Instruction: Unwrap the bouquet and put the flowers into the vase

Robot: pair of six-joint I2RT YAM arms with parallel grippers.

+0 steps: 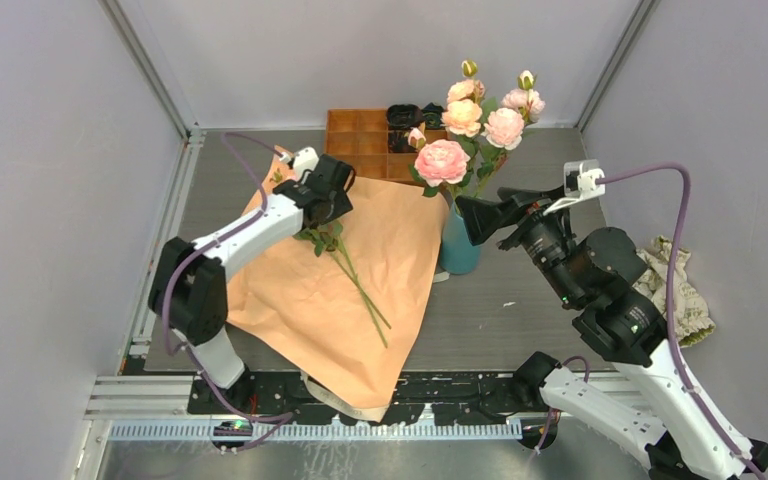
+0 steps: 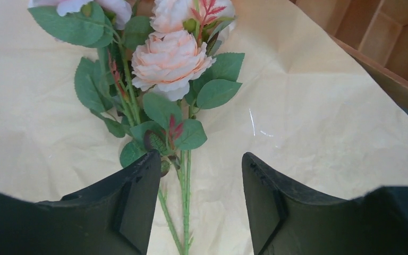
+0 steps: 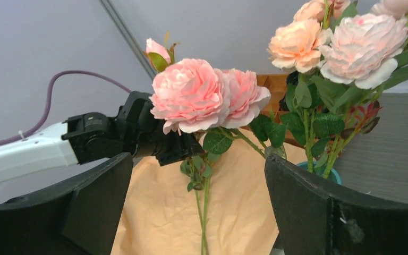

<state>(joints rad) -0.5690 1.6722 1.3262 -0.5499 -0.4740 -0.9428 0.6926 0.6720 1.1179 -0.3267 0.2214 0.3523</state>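
Overhead view. Wrapping paper (image 1: 290, 310) lies unfolded on the left half of the table (image 1: 530, 300). The loose roses (image 1: 355, 280) rest on it, their long axis running from blooms near the paper's far-left corner to cut ends toward its near-right edge. My left gripper (image 1: 325, 212) stands directly over the leafy upper stems, so this is the nearer arm. The teal vase (image 1: 458, 250) stands upright at the paper's right edge with the potted roses (image 1: 465, 115) in it. My right gripper (image 1: 467, 222) hovers beside its mouth, well apart from the loose roses. An orange tray (image 1: 360, 135) sits at the table's far edge.

Left wrist view. Jaws are apart, one on each side of the green stems just below the lowest leaves. The stems pass lengthwise through the gap, nearer the left-hand finger, and I see no contact. The blooms lie beyond the fingertips.

Right wrist view. Jaws are wide apart and empty, framing the loose stems, with the vase rim just beyond the right-hand finger.

I judge that the grasp depends on both stems staying inside the gap. Any lift must then swing the cut ends rightward to the vase.
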